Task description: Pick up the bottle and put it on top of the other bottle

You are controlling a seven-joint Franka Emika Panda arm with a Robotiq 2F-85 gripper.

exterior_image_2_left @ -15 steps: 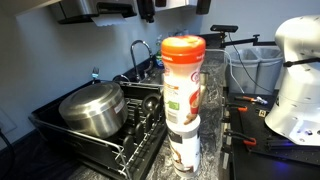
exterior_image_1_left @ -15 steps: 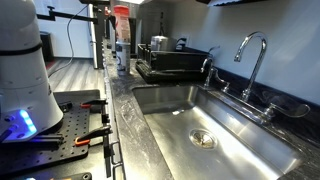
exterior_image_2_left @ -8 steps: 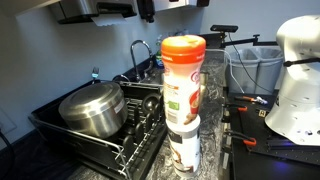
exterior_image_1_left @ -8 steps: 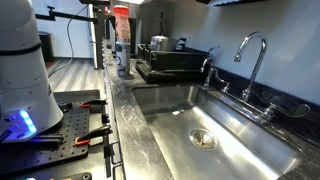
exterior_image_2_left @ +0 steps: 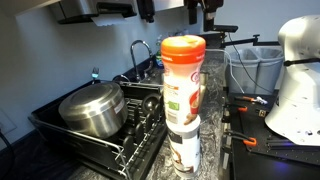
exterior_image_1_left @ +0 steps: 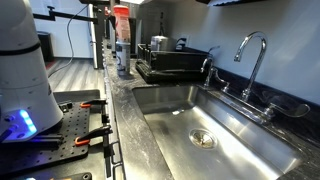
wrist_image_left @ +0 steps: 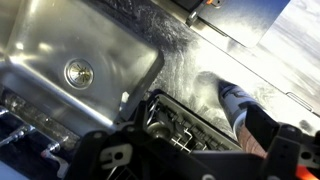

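The bottle (exterior_image_2_left: 183,85), pale with a red cap and a reddish label, stands upright on top of the other bottle (exterior_image_2_left: 184,150), greyish and without red, on the counter by the dish rack. The stack also shows far back in an exterior view, red-capped bottle (exterior_image_1_left: 121,22) over greyish bottle (exterior_image_1_left: 122,62). My gripper (exterior_image_2_left: 200,14) hangs at the top edge, above and just beyond the stack, open and empty. In the wrist view the other bottle (wrist_image_left: 236,102) and the bottle's red label (wrist_image_left: 262,148) lie at the right, partly behind a dark finger; the gripper (wrist_image_left: 195,162) fills the bottom edge.
A black dish rack (exterior_image_2_left: 110,140) with a steel pot (exterior_image_2_left: 92,108) stands beside the stack. A steel sink (exterior_image_1_left: 215,125) with a faucet (exterior_image_1_left: 252,55) runs along the counter. The robot base (exterior_image_2_left: 295,80) and red-handled tools (exterior_image_1_left: 92,105) sit on the adjoining bench.
My gripper's fingers now show further down at the top edge of an exterior view, above the stack. The two bottles have not moved.
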